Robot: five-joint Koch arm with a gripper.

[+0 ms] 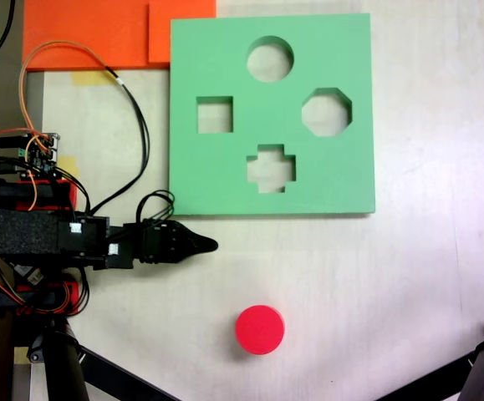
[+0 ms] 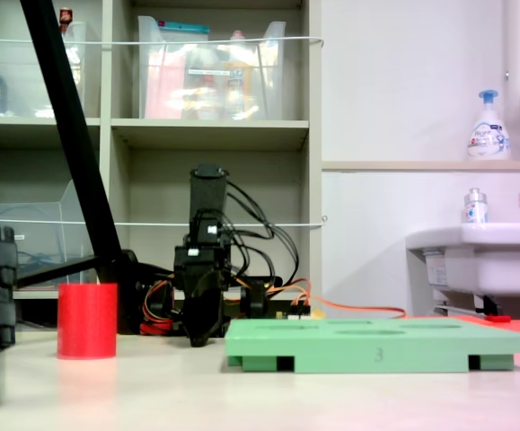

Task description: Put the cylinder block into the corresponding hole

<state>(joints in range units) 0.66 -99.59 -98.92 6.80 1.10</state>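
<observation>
The gripper (image 1: 201, 245) was drawn together to a narrow point with nothing between its jaws, held low over the table (image 1: 425, 276) in the first exterior view; in the second exterior view it (image 2: 198, 334) hung tip-down just above the surface.

The cylinder block (image 1: 260, 329) stood upright on the table, apart from the gripper: below it and toward the first exterior view's right. In the second exterior view the block (image 2: 87, 321) stood to the gripper's left.

The green foam board (image 1: 272, 114) lay just above the gripper tip in the first exterior view, its near edge close by. The corresponding hole (image 1: 270, 58), the round cutout, sat at the far side of the board from the gripper.

The step in hand looked like the reach for the block, not yet begun. To do it well, the jaws would need to spread wider than the block, come down around its sides and close squarely, since soft foam could tip or squash under an off-centre pinch.

All four cutouts, round, square (image 1: 215, 114), octagonal (image 1: 326, 112) and cross-shaped (image 1: 271, 168), held nothing.
</observation>
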